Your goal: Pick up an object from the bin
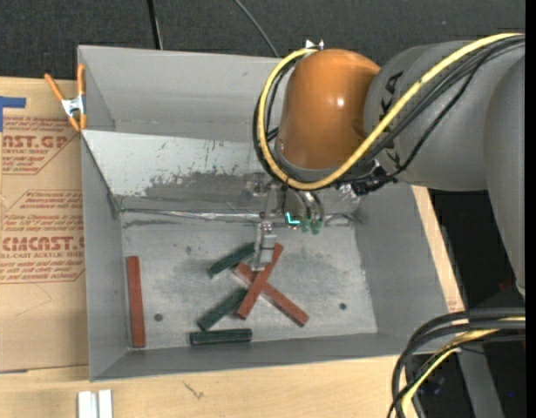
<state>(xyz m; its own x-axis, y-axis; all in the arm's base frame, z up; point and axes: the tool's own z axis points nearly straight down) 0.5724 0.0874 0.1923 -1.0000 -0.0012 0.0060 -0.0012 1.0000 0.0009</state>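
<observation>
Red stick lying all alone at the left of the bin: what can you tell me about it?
The red stick is a long, thin, straight bar with squared ends, dull brick red all over, maybe plastic or painted wood. It lies flat on the floor of the grey bin, lengthwise close along the left wall, reaching toward the front corner. Whether it touches that wall is unclear. Nothing lies on it, and the heap of other sticks sits apart, in the middle.
</observation>
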